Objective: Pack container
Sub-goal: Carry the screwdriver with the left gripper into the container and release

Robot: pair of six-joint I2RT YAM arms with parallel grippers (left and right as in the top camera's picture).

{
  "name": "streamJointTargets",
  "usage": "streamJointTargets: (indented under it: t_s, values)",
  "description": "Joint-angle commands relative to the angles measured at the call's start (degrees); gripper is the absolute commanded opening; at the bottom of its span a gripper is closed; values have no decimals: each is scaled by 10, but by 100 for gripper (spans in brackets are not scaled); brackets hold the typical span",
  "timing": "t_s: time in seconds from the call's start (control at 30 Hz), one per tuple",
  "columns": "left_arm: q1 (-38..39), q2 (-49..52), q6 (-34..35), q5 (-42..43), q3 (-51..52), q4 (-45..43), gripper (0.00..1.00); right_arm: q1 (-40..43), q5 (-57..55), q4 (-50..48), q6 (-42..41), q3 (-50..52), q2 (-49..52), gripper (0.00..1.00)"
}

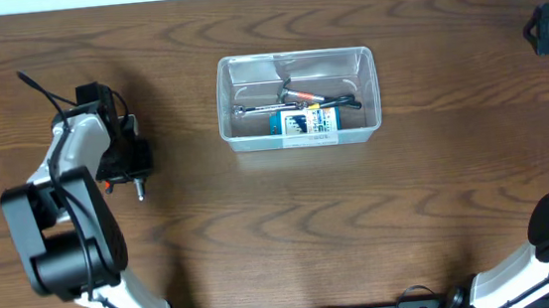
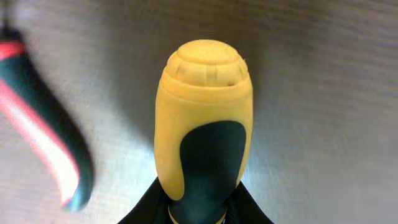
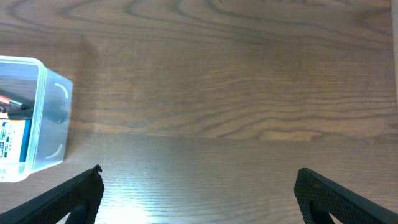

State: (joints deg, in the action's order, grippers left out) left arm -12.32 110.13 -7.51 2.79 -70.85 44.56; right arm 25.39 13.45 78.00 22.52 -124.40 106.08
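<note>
The container (image 1: 295,64), a clear plastic bin, stands on the bench (image 1: 291,232) toward 12 o'clock from its middle. Inside, at the container's 6 o'clock wall, lies a blue-labelled item (image 1: 304,122). Its white print is too small to read in the overhead view, and too blurred at the edge of the right wrist view. Dark-handled tools (image 1: 319,98) lie just above it at 12 o'clock, touching it.

The left pincer (image 1: 125,159) is well apart from the container at its 9 o'clock. It is closed on a screwdriver (image 2: 202,118) with a yellow-and-black handle that bears no legible marking. A blurred red-and-dark handle (image 2: 43,124) shows at the screwdriver's 9 o'clock.

The right pincer (image 3: 198,175) gapes wide over bare bench and holds nothing, with the container's corner at its 10 o'clock.
</note>
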Motion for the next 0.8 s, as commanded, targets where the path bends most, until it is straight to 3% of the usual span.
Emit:
streamJointTargets:
  t_s: [0.0, 0.2, 0.37, 0.57, 0.77]
  values:
    - [9, -99, -13, -6, -17, 24, 6, -8, 1, 0, -6, -3, 0, 99]
    - [68, -217, -56, -6, -69, 51, 6, -8, 5, 0, -7, -3, 0, 99]
    - [174, -255, -170, -6, -117, 9, 6, -12, 13, 0, -7, -3, 0, 99]
    - [286, -224, -360, 86, -118, -117, 6, -19, 18, 0, -7, -3, 0, 99]
    - [355, -135, -390, 111, -118, -239, 6, -19, 18, 0, -7, -3, 0, 99]
